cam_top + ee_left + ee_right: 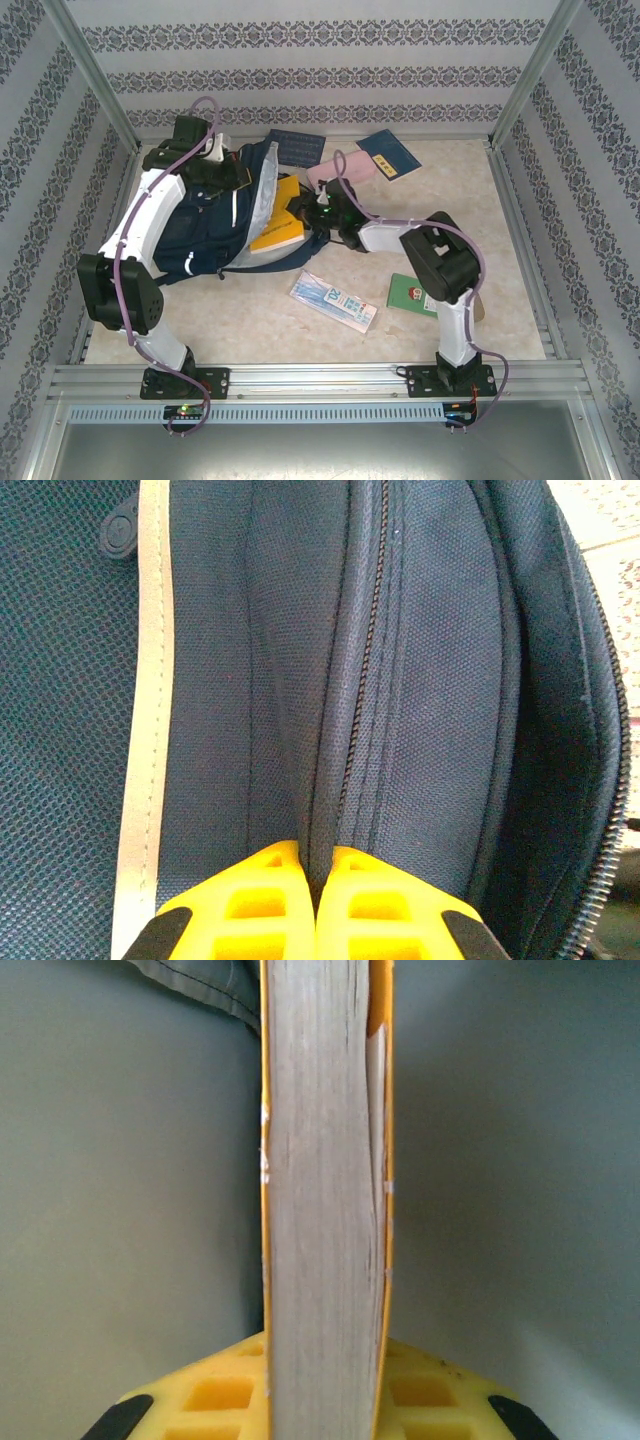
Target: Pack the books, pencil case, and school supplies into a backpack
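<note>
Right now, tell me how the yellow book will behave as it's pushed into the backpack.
Probably stiff: the yellow book shows a thick page block, clamped in the right pincer. Its slightly lifted cover might snag on the backpack fabric.

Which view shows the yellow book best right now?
Top external: the yellow book sits at the backpack opening, held by the right gripper. Right wrist gives its page edge up close; left wrist faces backpack fabric.

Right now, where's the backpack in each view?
Top external: backpack left of centre, mouth toward the right.
Left wrist: its navy fabric and zip run up the frame; left gripper shut on a fold.
Right wrist: grey lining, likely its inside, flanks the yellow-orange book in the right gripper.
Shared landmark: that book, at the backpack's mouth from above.
</note>
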Tool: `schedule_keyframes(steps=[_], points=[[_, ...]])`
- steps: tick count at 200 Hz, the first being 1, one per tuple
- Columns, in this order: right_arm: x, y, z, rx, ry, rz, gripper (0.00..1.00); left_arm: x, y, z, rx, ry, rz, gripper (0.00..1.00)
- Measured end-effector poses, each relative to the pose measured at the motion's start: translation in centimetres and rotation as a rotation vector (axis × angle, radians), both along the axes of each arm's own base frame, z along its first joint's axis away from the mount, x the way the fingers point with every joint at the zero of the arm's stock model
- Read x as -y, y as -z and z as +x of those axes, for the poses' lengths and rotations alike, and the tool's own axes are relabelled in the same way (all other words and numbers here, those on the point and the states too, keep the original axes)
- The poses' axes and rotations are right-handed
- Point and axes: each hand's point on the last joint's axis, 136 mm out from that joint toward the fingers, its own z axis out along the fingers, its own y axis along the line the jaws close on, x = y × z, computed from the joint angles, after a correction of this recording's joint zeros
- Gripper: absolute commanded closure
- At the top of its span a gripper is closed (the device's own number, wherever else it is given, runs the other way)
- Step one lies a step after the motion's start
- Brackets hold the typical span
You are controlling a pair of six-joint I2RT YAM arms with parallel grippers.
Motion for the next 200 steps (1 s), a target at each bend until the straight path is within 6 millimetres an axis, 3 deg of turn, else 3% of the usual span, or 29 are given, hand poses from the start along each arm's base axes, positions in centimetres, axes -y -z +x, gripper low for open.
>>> schedule_keyframes(steps=[91,100,117,153,189,200], points=[[-10.9,3.1,3.2,0.059,0.071,0.053,0.99,0.6,-1.1,0.3,-0.021,-0.035,-0.115,1.0],[-12.2,3.1,3.6,0.068,0.068,0.062,0.92,0.7,-1.1,0.4,-0.023,-0.037,-0.122,1.0],[-13.9,3.2,3.8,0.072,0.053,0.069,0.67,0.7,-1.2,0.4,-0.023,-0.039,-0.125,1.0],[-13.9,3.0,3.5,0.076,0.019,0.014,0.45,0.5,-1.3,0.4,-0.02,-0.041,-0.127,1.0],[-11.6,3.5,2.6,0.051,-0.005,-0.09,0.43,0.5,-1.4,0.5,-0.019,-0.04,-0.131,1.0],[-11.0,3.5,2.1,0.048,-0.013,-0.112,0.47,0.4,-1.4,0.5,-0.018,-0.043,-0.131,1.0]])
